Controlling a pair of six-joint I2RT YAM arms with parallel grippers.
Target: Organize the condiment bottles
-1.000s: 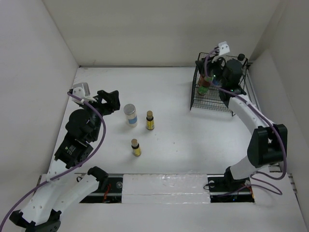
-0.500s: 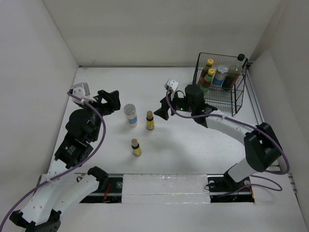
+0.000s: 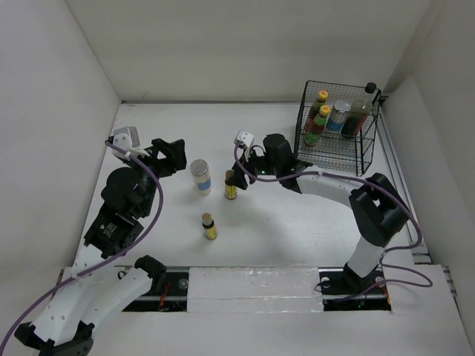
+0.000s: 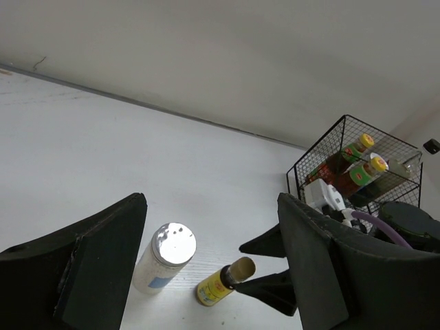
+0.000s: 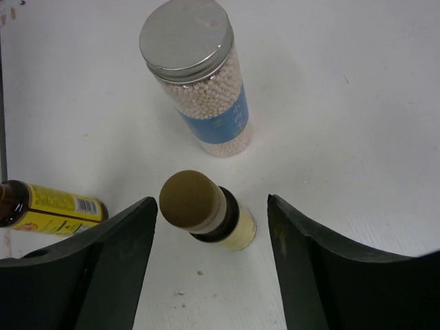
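Three condiment bottles stand on the table: a white silver-lidded jar [image 3: 200,176] and two tiny yellow-labelled bottles [image 3: 231,185] [image 3: 209,226]. My right gripper [image 3: 235,179] is open, with its fingers on either side of the upper tiny bottle [image 5: 210,208] and not touching it. The jar [image 5: 199,82] stands just beyond. My left gripper [image 3: 169,156] is open and empty, left of the jar [image 4: 165,256]. In the black wire basket [image 3: 367,159] stand two red-green yellow-capped bottles [image 3: 319,119], a silver-lidded jar [image 3: 339,115] and the dark black-capped bottle [image 3: 359,113].
The basket stands in the back right corner against the white walls. The second tiny bottle shows at the left edge of the right wrist view [image 5: 48,205]. The right arm stretches across the table's middle from its base at the near right.
My right arm has swung left from over the basket and come down at the upper tiny bottle, jaws open around it. The left arm has not moved.
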